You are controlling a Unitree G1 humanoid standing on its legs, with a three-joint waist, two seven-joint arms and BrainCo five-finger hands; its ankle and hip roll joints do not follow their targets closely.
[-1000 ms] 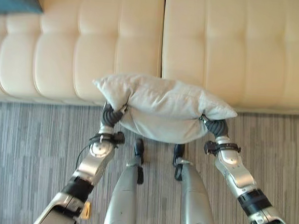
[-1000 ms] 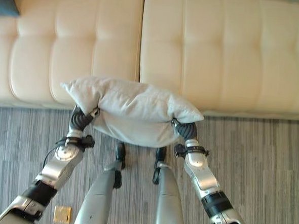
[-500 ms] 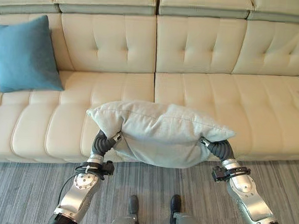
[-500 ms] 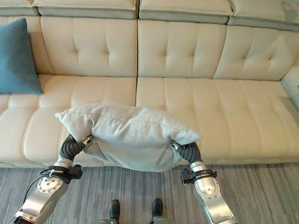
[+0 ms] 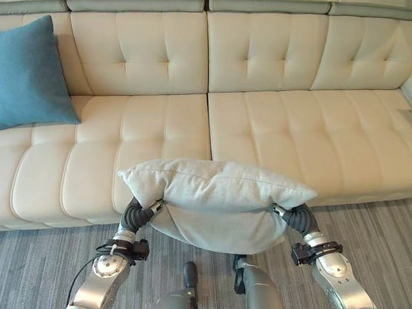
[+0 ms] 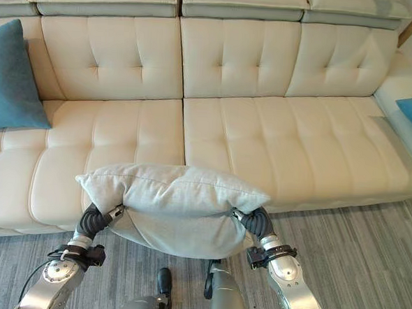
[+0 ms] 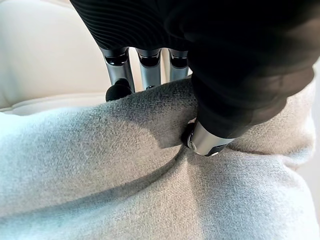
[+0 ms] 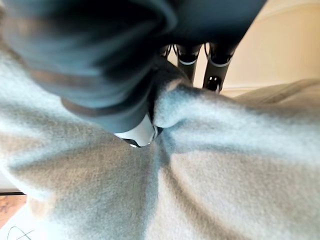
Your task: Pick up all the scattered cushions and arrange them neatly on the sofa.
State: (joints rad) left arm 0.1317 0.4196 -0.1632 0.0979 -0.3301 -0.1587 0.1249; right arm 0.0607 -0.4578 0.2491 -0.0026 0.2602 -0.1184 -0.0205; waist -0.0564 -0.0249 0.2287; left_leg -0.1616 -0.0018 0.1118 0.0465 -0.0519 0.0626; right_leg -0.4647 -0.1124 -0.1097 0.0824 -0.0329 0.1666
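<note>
I see grey cushion [image 5: 217, 201] held before cream sofa [image 5: 278, 124], left hand [image 7: 150, 75] and right hand [image 8: 195, 62] each pinching an end, blue cushion [image 5: 22, 73] on sofa's left

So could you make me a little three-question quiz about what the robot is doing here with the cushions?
1. True or false: the grey cushion already lies on the sofa.
2. Which hands pinch the grey cushion? A) left hand alone B) right hand alone C) both
3. Fill in: the teal cushion leans against the sofa's ____.

Key
1. False: it is held up in front of the seat's front edge.
2. C: the wrist views show each thumb pressing the fabric against its fingers.
3. Backrest, at the robot's left end of the seat.
</note>
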